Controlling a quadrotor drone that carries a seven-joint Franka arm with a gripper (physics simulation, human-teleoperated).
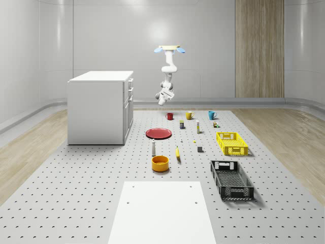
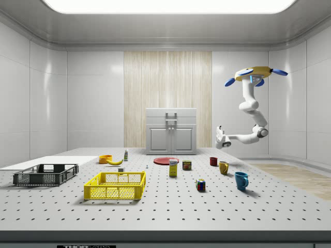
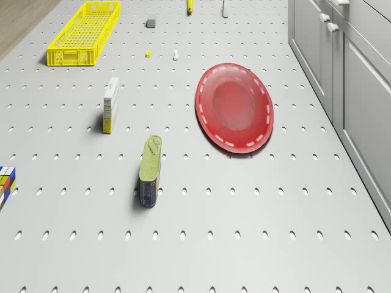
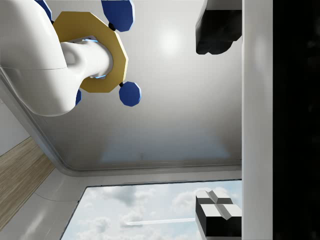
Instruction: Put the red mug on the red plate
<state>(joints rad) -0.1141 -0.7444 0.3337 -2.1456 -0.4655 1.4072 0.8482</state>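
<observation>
The red mug (image 1: 169, 116) (image 2: 213, 161) stands upright at the far end of the table, beyond the red plate (image 1: 158, 133) (image 2: 166, 160) (image 3: 235, 108), which lies flat and bare. The drone (image 1: 170, 49) (image 2: 254, 74) (image 4: 90, 50) hovers high over the table's far end. Its arm hangs down and bends, holding my gripper (image 1: 161, 97) (image 2: 221, 137) (image 4: 216, 125) in the air well above the red mug, apart from it. In the wrist view the fingers (image 4: 215, 32) stand wide apart with nothing between them, and the camera faces the ceiling.
A yellow mug (image 1: 188, 115) and a blue mug (image 1: 212, 115) stand beside the red one. A white cabinet (image 1: 101, 107) rises near the plate. A can (image 3: 149, 171), a box (image 3: 110, 104), a yellow basket (image 1: 231, 143), a black basket (image 1: 231, 179) and an orange bowl (image 1: 160, 163) lie about.
</observation>
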